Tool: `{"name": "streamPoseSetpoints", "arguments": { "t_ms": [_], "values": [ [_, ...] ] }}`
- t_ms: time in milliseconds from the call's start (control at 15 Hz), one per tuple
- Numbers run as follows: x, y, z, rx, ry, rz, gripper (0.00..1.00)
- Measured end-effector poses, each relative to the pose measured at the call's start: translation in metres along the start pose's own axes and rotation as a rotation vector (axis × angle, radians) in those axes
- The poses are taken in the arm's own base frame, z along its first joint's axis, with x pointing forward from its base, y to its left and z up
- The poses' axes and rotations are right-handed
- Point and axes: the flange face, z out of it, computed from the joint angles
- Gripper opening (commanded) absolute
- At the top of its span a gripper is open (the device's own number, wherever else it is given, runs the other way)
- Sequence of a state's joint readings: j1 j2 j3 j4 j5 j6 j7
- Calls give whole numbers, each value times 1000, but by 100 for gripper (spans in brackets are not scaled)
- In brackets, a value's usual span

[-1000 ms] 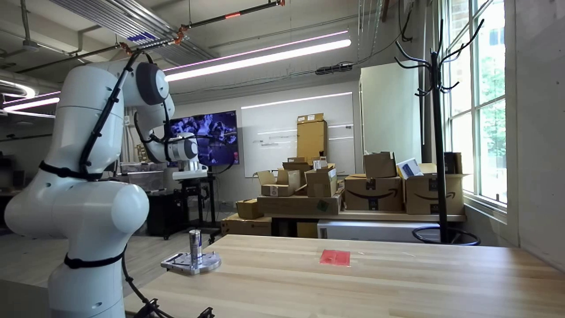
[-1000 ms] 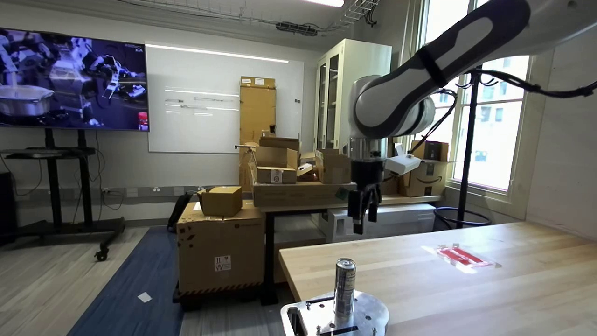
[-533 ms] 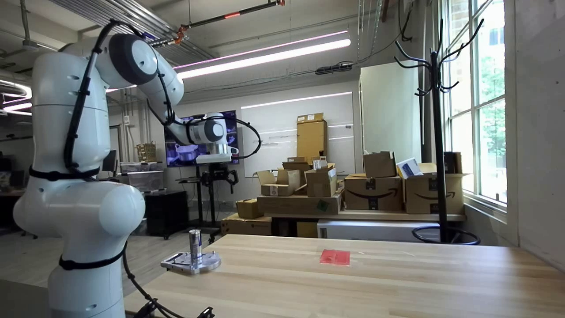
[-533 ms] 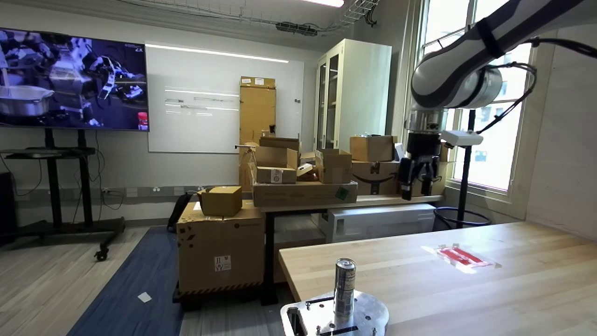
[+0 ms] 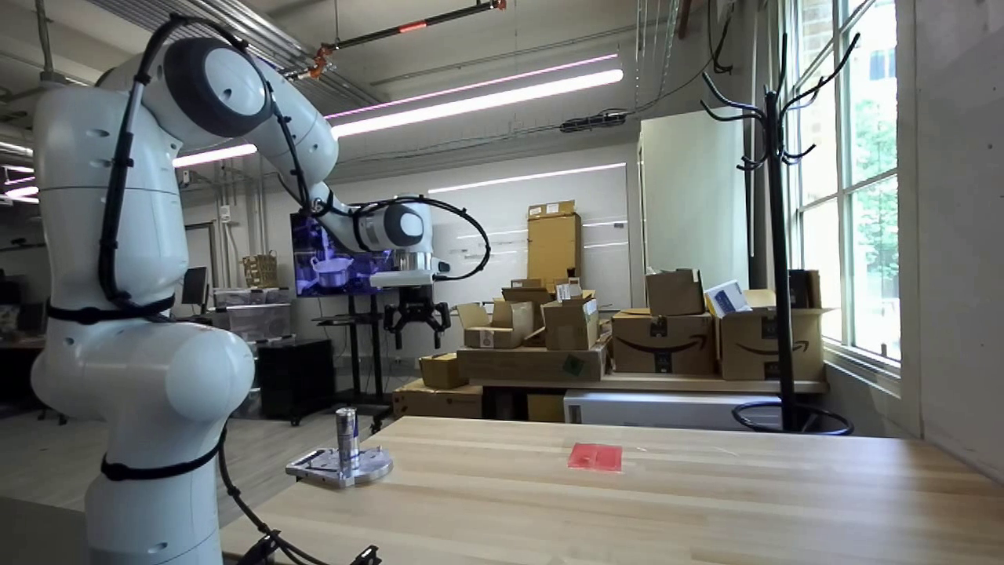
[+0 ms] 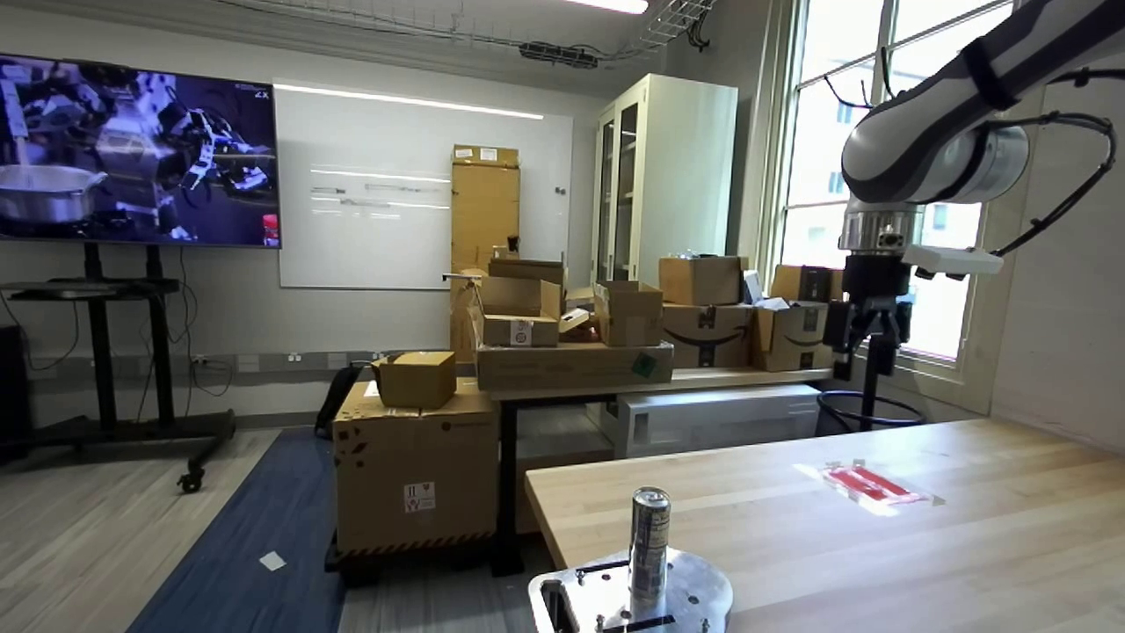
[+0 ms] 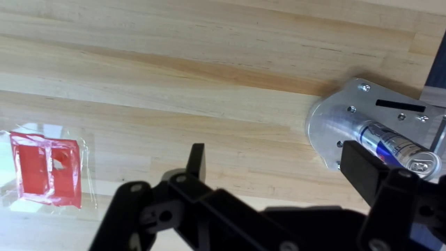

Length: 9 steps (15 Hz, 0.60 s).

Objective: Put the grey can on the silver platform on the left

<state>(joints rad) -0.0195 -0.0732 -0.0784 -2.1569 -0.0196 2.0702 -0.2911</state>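
The grey can (image 5: pixel 347 441) stands upright on the silver platform (image 5: pixel 378 464) at the table's left edge; both also show in the other exterior view, can (image 6: pixel 650 541) and platform (image 6: pixel 699 585). In the wrist view the can (image 7: pixel 393 143) and the platform (image 7: pixel 369 96) are at the right, partly behind a finger. My gripper (image 5: pixel 417 336) is open and empty, high above the table, to the right of the can and apart from it. It also shows in an exterior view (image 6: pixel 861 362) and, with fingers wide apart, in the wrist view (image 7: pixel 273 157).
A flat red patch (image 5: pixel 594 457) is taped to the wooden table (image 5: pixel 706 502); it is at the left in the wrist view (image 7: pixel 48 169). Cardboard boxes (image 6: pixel 576 365) stand on a bench behind. A black coat stand (image 5: pixel 776 235) is near the window.
The arm and gripper have moved right in both exterior views, and upward in one, away from above the can side. The can and the platform have not moved.
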Motion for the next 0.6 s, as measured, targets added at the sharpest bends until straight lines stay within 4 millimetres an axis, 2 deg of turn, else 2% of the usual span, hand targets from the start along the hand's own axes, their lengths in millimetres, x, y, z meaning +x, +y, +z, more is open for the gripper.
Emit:
{"name": "streamPoseSetpoints", "arguments": {
  "t_ms": [200,600],
  "values": [
    [-4,8,1,5,-13,17,100],
    [-5,8,2,6,-14,18,100]
  ]
}}
